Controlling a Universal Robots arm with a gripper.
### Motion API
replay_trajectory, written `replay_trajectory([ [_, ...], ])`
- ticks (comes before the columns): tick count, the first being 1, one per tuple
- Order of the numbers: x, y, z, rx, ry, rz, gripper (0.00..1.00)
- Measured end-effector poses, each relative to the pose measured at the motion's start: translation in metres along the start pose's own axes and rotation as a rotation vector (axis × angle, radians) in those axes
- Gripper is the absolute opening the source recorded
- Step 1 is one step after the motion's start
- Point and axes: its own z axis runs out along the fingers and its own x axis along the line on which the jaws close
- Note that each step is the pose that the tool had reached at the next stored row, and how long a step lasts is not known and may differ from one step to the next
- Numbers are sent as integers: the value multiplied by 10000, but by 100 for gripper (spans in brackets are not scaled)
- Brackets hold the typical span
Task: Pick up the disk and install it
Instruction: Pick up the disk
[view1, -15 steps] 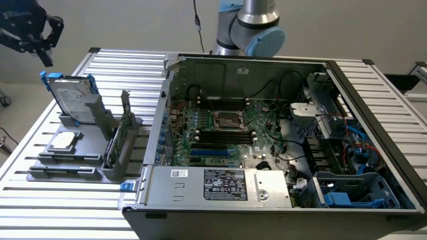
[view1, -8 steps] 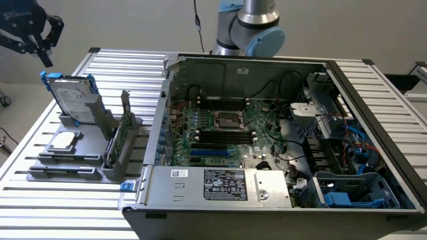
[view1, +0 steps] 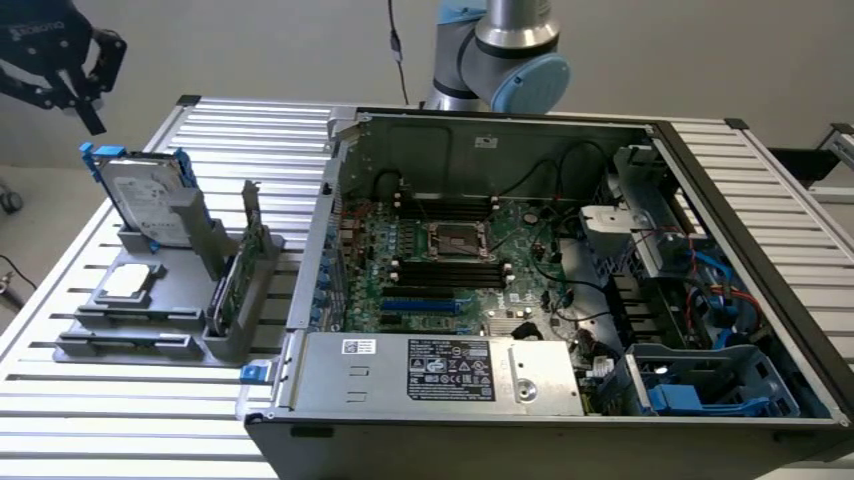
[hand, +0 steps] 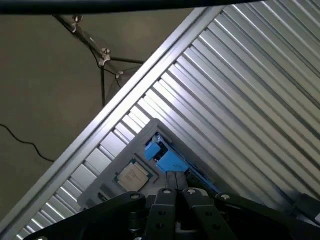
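**Hovering above the rack, claw empty**

Your claw (view1: 88, 115) hangs in the air over one end of the bench (view1: 80, 420) and touches nothing. In the wrist view its fingers (hand: 165, 200) look pressed together, with nothing pinched between them.

The disk (view1: 140, 200) is below the claw and apart from it. It stands on edge, leaning a little, in a grey rack (view1: 147, 345) on the bench. You can see its white label in the exterior view. In the wrist view its blue carrier (hand: 167, 160) shows just past the fingertips.

A chip (view1: 130, 282) lies flat in the same rack, just beside the disk and farther from the claw. A green card (view1: 234, 285) stands on edge in the rack too, on the disk's far side from the claw.

The case (view1: 334, 250) lies open on the bench beyond the rack, well away from the claw, with its board (view1: 454, 260) exposed. A blue bay (view1: 707, 385) sits in the case corner farthest from the claw. The arm (view1: 501, 50) rises behind the case.
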Motion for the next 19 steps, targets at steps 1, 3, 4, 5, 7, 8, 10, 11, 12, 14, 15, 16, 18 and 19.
replay_trajectory([
  [1, 0, 0, 0, -2, 9, -178, 11],
  [3, 0, 0, 1, -7, 27, -538, 11],
  [4, 0, 0, 1, -9, 35, -718, 11],
  [5, 0, -1, 2, -11, 43, -899, 11],
  [7, 0, 0, 2, -15, 62, -1273, 11],
  [8, 0, 0, 2, -18, 71, -1451, 11],
  [10, 0, 0, 3, -21, 88, -1812, 11],
  [11, 0, 0, 4, -23, 97, -1992, 11],
  [12, 0, 0, 5, -26, 105, -2172, 11],
  [14, 0, 0, 5, -30, 123, -2547, 11],
  [15, 0, 0, 5, -33, 132, -2726, 11],
  [16, 0, 0, 6, -35, 141, -2905, 11],
  [18, 0, 0, 6, -39, 158, -3259, 11],
  [19, 0, 0, 7, -41, 167, -3440, 11],
])
